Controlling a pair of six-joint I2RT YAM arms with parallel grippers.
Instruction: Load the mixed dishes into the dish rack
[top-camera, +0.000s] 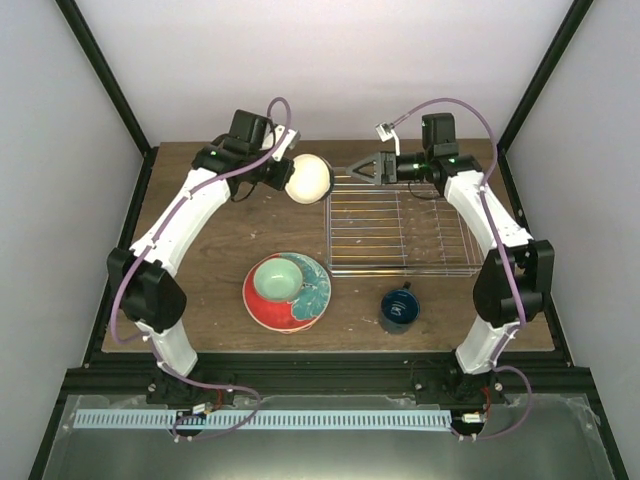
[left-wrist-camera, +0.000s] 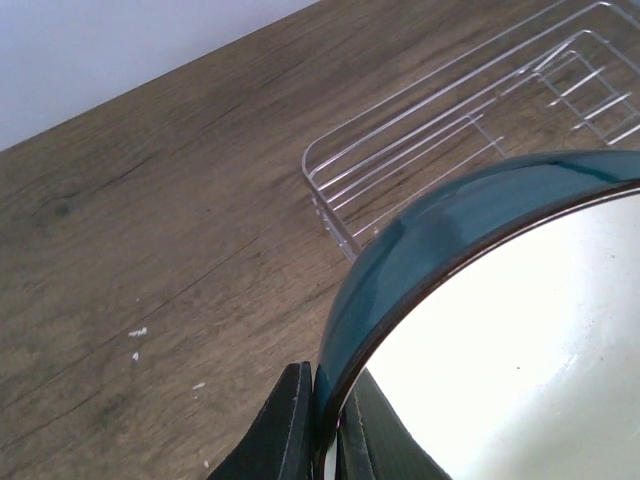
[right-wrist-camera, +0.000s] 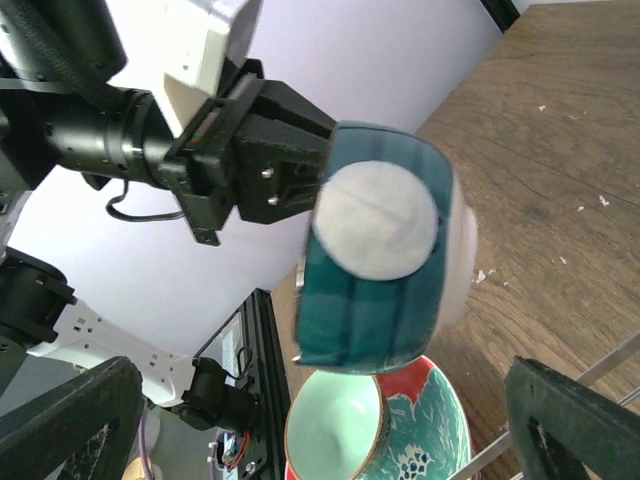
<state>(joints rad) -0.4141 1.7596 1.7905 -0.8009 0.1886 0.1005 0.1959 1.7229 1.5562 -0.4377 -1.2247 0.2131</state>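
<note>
My left gripper (top-camera: 290, 172) is shut on the rim of the cream bowl with blue outside (top-camera: 309, 177) and holds it tilted in the air at the left rear corner of the dish rack (top-camera: 400, 225). In the left wrist view its fingers (left-wrist-camera: 290, 430) pinch the bowl's rim (left-wrist-camera: 470, 290) above the rack's corner (left-wrist-camera: 400, 150). My right gripper (top-camera: 353, 171) is open and empty above the rack's rear edge, facing the bowl (right-wrist-camera: 375, 260) from the right. The pale green bowl (top-camera: 277, 278) sits on the red-and-teal plate (top-camera: 300, 300). The dark blue mug (top-camera: 400, 308) stands in front of the rack. The dotted plates are not in view.
The rack holds no dishes. The green bowl (right-wrist-camera: 335, 425) and plate (right-wrist-camera: 435, 430) also show in the right wrist view, below the held bowl. The wooden table (top-camera: 200, 300) ends at black frame rails on all sides but the back, with white walls behind.
</note>
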